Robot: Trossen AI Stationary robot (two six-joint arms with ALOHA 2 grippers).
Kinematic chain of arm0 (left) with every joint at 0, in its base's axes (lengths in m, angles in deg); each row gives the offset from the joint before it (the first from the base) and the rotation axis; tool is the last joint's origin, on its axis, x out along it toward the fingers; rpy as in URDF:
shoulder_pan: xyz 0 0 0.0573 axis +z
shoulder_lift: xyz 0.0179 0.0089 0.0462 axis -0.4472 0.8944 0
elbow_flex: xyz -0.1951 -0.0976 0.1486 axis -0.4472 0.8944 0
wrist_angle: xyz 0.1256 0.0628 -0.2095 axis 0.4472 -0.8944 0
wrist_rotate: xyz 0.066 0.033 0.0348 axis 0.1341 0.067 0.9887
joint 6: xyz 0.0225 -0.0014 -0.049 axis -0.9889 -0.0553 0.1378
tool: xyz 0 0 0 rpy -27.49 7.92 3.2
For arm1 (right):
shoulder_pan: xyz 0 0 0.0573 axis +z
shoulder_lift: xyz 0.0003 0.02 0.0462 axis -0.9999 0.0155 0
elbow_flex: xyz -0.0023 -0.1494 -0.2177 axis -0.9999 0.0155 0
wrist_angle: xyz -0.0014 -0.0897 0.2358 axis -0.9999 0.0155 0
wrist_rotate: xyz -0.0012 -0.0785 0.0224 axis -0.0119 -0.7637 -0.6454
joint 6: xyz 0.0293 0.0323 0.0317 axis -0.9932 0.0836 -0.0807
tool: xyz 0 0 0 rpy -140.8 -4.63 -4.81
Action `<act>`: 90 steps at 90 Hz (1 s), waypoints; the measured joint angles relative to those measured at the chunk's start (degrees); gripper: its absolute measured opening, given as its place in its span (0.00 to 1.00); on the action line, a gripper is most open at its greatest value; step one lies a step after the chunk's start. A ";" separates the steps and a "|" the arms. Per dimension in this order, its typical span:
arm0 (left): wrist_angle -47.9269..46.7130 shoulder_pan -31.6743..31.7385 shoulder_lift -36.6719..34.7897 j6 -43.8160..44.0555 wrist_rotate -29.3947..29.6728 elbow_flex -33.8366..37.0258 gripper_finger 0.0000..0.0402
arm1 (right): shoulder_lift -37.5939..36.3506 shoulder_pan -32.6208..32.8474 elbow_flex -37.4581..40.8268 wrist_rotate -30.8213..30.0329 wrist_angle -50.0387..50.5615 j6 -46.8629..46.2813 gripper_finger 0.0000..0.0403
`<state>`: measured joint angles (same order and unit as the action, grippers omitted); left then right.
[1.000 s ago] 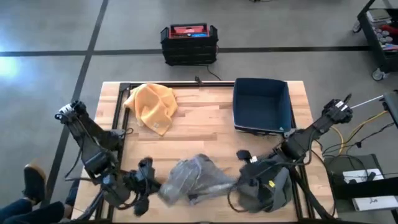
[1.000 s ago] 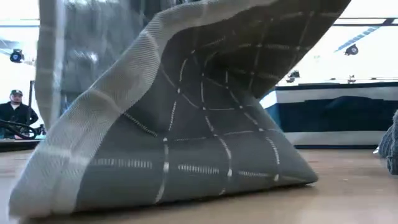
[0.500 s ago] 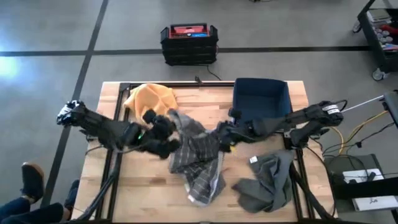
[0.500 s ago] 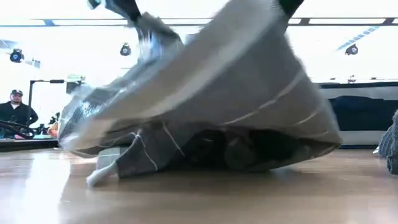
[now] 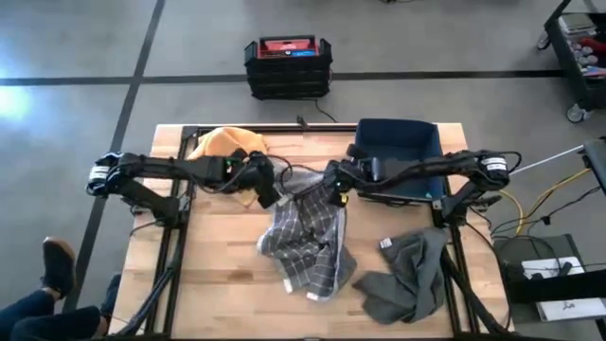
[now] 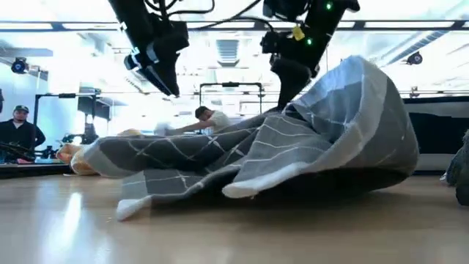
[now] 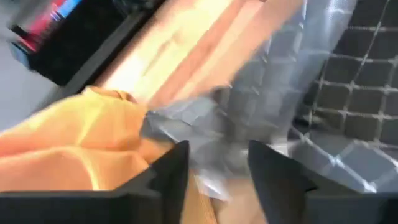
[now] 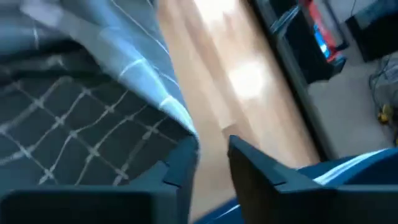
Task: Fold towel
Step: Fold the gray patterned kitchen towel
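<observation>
Presently, item one: grey checked towel, lying rumpled at the centre of the wooden surface in the high view, its upper edge reaching up between the two end effectors.

Left end effector: centre-left of the high view, at the towel's upper left corner; in its wrist view the two fingers stand apart with nothing clamped, cloth just beyond them.

Right end effector: just right of centre, at the towel's upper right corner; its fingers likewise parted, the towel's edge beside the tips, not gripped.

Other stock: orange cloth upper left, partly under the left arm; blue bin upper right, partly crossed by the right arm; dark grey cloth lower right.

Obscured: in the low view the towel hides the surface behind it; contact between fingertips and towel is hard to make out.
</observation>
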<state>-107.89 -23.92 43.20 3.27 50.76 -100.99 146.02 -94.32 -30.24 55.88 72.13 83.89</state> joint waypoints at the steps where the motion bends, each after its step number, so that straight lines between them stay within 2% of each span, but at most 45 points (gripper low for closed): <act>1: -0.02 -0.14 -0.16 0.01 0.01 -0.25 0.50 | -0.28 -0.07 -0.32 0.00 0.23 0.19 0.30; 7: -0.79 -1.34 -1.06 0.19 0.09 -1.46 0.56 | -1.66 -0.16 -2.15 0.62 1.69 1.55 0.38; 11: -1.18 -2.74 -1.62 0.90 0.10 -1.85 0.58 | -2.70 -0.04 -3.09 3.39 2.62 2.08 0.43; 17: -1.48 -5.60 -2.46 2.08 0.33 -1.94 0.60 | -4.15 0.29 -3.64 9.82 3.91 2.44 0.49; 28: -1.01 -13.14 -3.13 5.16 0.27 -0.42 0.58 | -6.39 1.15 -3.05 25.06 3.59 2.61 0.55; 36: -0.28 -19.54 -2.37 8.62 0.32 1.52 0.55 | -6.74 3.51 -2.04 30.69 3.48 2.54 0.57; 48: 7.88 -28.24 -0.88 14.27 0.65 5.96 0.50 | -6.00 9.89 0.47 31.53 -0.58 2.61 0.58; 59: 19.93 -33.39 0.93 17.10 2.39 11.60 0.44 | -4.30 15.95 2.66 30.24 -4.70 1.41 0.56; 77: 36.57 -33.43 6.06 17.56 2.29 19.79 0.34 | 0.20 22.41 6.08 23.33 -14.09 -2.97 0.53; 90: 39.05 -32.14 10.82 19.39 -0.19 22.36 0.26 | 5.97 23.19 7.66 21.75 -16.89 -7.47 0.51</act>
<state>-68.84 -56.06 54.02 22.66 50.57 -78.64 151.99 -71.13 -22.58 77.63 55.24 76.41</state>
